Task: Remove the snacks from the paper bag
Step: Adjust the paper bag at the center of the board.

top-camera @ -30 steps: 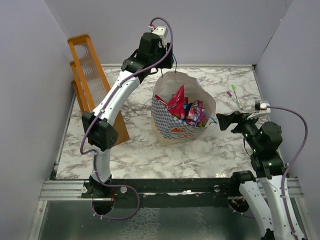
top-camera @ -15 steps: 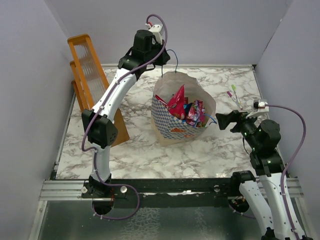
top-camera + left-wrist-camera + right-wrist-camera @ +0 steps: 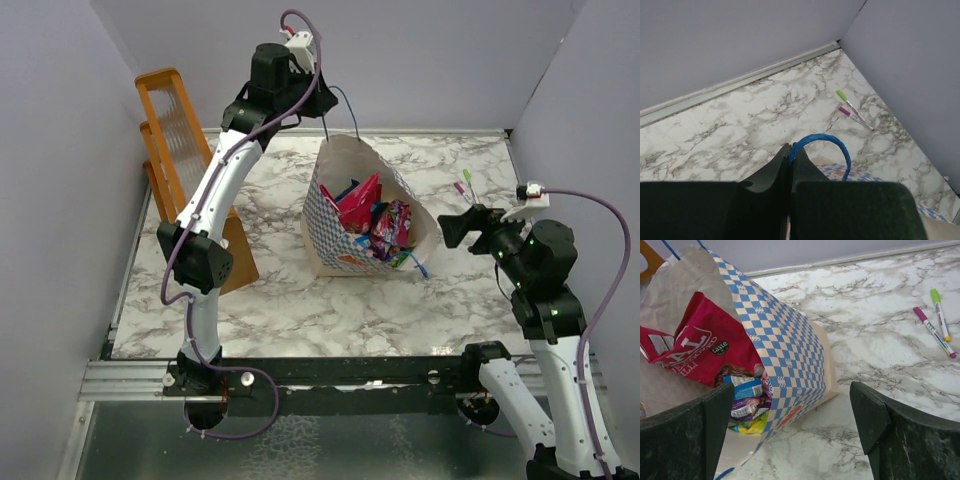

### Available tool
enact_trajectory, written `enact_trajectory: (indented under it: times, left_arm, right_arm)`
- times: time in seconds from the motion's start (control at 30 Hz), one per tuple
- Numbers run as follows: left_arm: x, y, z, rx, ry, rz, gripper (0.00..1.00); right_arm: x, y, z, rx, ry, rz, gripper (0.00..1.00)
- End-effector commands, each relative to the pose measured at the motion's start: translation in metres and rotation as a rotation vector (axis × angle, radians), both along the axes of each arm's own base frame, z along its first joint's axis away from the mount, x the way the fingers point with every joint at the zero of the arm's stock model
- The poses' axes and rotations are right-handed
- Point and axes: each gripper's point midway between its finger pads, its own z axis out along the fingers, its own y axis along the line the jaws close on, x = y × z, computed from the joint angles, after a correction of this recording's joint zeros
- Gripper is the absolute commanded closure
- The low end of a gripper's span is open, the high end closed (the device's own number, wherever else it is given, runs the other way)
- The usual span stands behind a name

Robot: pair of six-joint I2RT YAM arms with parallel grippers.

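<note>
Cord first: my left jaws are pinched shut on the blue cord handle (image 3: 821, 141) of the paper bag (image 3: 330, 225), and on the left wrist view I see the cord arch out from between the closed tips and drop toward the checkered rim. From above, my left arm (image 3: 222, 170) reaches across the far side of the surface (image 3: 270, 300), with its wrist above the bag's far rim and the handle running down to that rim. The bag rests on the marble near the middle, tipped so its mouth gapes up and toward my right side. I can see the snacks (image 3: 385, 225) inside it: the pink-red REAL pouch (image 3: 695, 345) stands tallest against the cream inner wall, with a blue packet (image 3: 746, 387), a purple packet (image 3: 743, 409) and a yellow-green packet (image 3: 754, 426) heaped just below. My right jaws are spread wide and hold nothing; they sit apart from the bag, facing its open mouth, at the end of my right arm (image 3: 540, 260). A green-capped marker (image 3: 939, 310) and a pink-capped marker (image 3: 932, 331) lie side by side on the surface near the right wall. An orange wooden rack (image 3: 180, 150) stands at the far left, beside my left arm
</note>
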Motion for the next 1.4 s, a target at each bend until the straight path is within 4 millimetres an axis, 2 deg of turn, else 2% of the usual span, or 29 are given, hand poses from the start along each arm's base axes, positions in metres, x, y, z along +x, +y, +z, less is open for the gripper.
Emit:
enact_trajectory:
  times: [0.0,0.1,0.2,0.3,0.47,0.57,0.67,0.73,0.87,1.07,1.23,1.37]
  left_arm:
    - [-0.004,0.021,0.117,-0.145,-0.304,-0.01,1.0]
    - [-0.01,0.026,0.136,-0.157,-0.367,-0.026,1.0]
    - [-0.015,0.03,0.14,-0.15,-0.376,-0.022,1.0]
    - [-0.025,0.027,0.127,-0.148,-0.34,-0.06,1.0]
    - [-0.049,0.016,0.092,-0.155,-0.237,-0.175,1.0]
    - [-0.071,0.009,0.079,-0.183,-0.188,-0.258,1.0]
    - [-0.095,0.002,0.08,-0.247,-0.18,-0.338,1.0]
    - [-0.118,-0.001,0.095,-0.292,-0.215,-0.383,1.0]
    - [-0.145,-0.012,0.111,-0.327,-0.244,-0.435,1.0]
    - [-0.189,-0.037,0.106,-0.357,-0.252,-0.546,1.0]
    - [-0.195,-0.031,0.081,-0.348,-0.234,-0.496,1.0]
    - [-0.193,-0.028,0.066,-0.344,-0.222,-0.467,1.0]
  right_arm:
    - [-0.006,-0.006,0.013,-0.021,0.027,-0.02,0.01]
    - [-0.01,-0.003,0.021,-0.006,0.023,-0.006,0.01]
    - [-0.013,0.005,0.025,0.025,0.022,0.032,0.01]
    - [-0.017,0.016,0.025,0.052,0.036,0.09,0.01]
    - [-0.027,0.03,0.025,0.077,0.061,0.179,0.01]
    - [-0.032,0.036,0.02,0.079,0.081,0.22,0.01]
    - [-0.036,0.041,0.013,0.085,0.115,0.252,0.01]
    - [-0.039,0.045,0.008,0.097,0.136,0.273,0.01]
    - [-0.043,0.049,0.002,0.12,0.168,0.294,0.01]
    - [-0.051,0.061,0.012,0.139,0.17,0.381,0.01]
    - [-0.052,0.075,0.019,0.124,0.187,0.511,0.01]
    - [-0.047,0.075,0.021,0.124,0.197,0.504,0.07]
